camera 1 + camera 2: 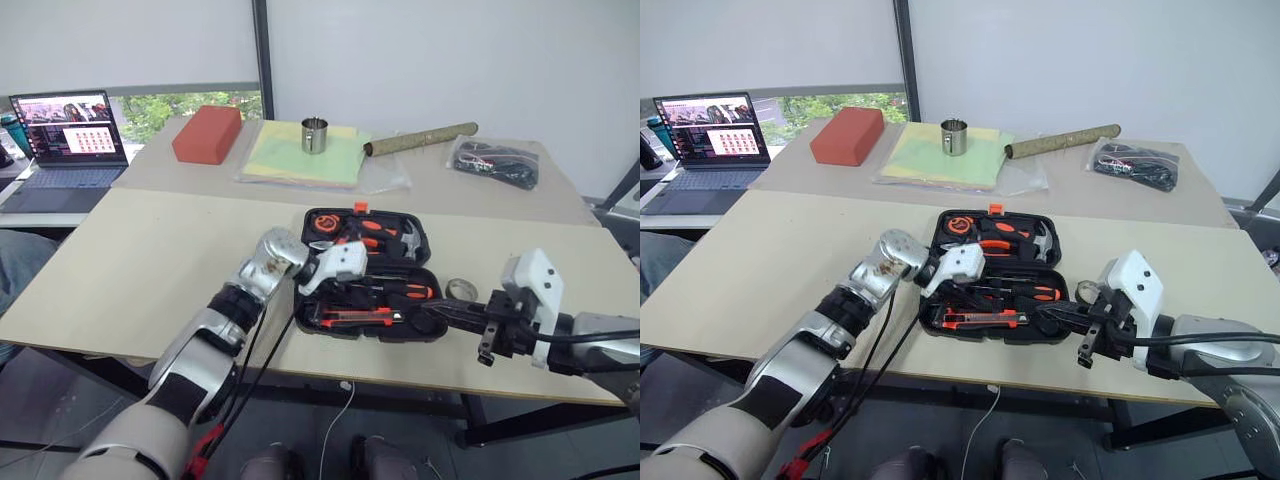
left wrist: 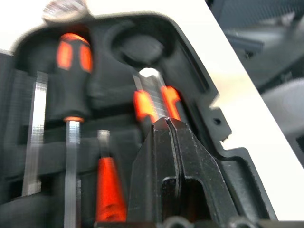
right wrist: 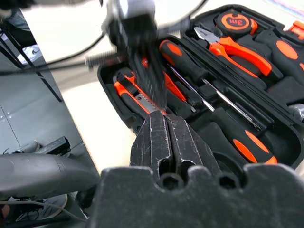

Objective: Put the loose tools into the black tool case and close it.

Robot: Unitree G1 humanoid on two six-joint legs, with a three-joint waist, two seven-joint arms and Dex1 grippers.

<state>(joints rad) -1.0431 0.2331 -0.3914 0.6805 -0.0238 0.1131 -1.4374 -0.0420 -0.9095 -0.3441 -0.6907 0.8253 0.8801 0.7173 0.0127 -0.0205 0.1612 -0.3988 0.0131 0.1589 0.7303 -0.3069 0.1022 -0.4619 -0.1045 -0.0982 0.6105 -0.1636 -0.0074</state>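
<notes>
The black tool case (image 1: 425,262) lies open at the middle of the near table. Its near half holds the orange-and-black utility knife (image 1: 355,318), two orange-and-black-handled screwdrivers (image 3: 190,64) (image 3: 244,140) and a slim orange tester screwdriver (image 2: 109,192). My left gripper (image 2: 167,124) is shut with nothing between its fingers, its tips just over the knife. My right gripper (image 1: 428,320) is shut and empty, pointing at the case's right end near an empty round recess (image 2: 137,47). The grey tape ring (image 1: 460,288) lies on the table right of the case.
The far half of the case holds pliers (image 1: 372,230), a hammer (image 1: 410,238) and a tape measure (image 1: 322,225). Farther back are a laptop (image 1: 70,135), a red block (image 1: 207,133), a metal cup (image 1: 314,135), a cardboard tube (image 1: 420,138) and a bagged black bundle (image 1: 495,160).
</notes>
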